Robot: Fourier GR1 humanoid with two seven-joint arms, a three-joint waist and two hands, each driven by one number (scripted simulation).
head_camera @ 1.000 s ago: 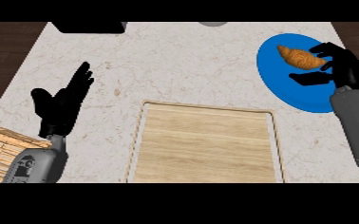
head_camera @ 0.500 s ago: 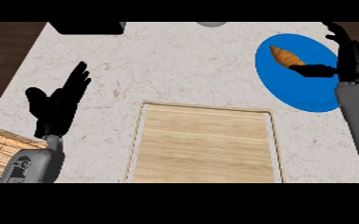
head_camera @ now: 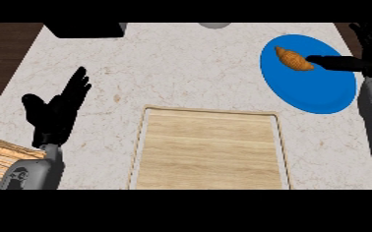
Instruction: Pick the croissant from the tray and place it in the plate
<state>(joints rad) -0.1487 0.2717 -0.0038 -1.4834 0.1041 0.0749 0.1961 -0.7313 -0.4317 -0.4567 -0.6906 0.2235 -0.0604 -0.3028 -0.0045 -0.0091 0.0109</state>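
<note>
The golden-brown croissant [head_camera: 294,59] lies on the upper left part of the blue plate [head_camera: 312,91] at the counter's right. My right hand [head_camera: 343,62] is at the right edge with fingers straight; one finger stretches across the plate and its tip is beside the croissant's right end. The hand is open and not curled round the croissant. The wooden tray [head_camera: 210,150] sits bare at the lower middle. My left hand [head_camera: 56,112] rests open at the left, fingers up.
A dark box-like object [head_camera: 83,28] stands at the counter's far left edge and a grey round thing [head_camera: 214,24] at the far middle. A wooden block [head_camera: 13,152] shows at the lower left corner. Dark floor borders the marble top on the left.
My right hand has let go of the croissant and drawn back to the right, its fingers straightening. The croissant stays on the plate. The left hand has barely moved.
</note>
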